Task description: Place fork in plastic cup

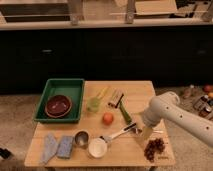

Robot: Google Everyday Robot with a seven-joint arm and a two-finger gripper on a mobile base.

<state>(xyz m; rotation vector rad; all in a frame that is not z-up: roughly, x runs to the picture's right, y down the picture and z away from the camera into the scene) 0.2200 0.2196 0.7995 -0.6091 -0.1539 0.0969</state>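
Note:
The plastic cup (93, 104) is small, translucent and light green. It stands upright near the middle of the wooden table (60, 131), just right of the green tray. The white arm (161, 109) reaches in from the right. Its gripper (141, 130) is low over the table's right front part, well to the right of the cup. A thin silver line beside the gripper, towards the table's right edge, looks like the fork (155, 132). I cannot tell whether the gripper touches it.
A green tray (47, 89) holds a dark red bowl (58, 105). An orange fruit (107, 118), a green vegetable (125, 114), a snack bar (116, 97), a white-handled utensil (119, 134), a metal cup (81, 138), a white cup (97, 148), grapes (155, 147) and blue cloths (56, 147) lie around.

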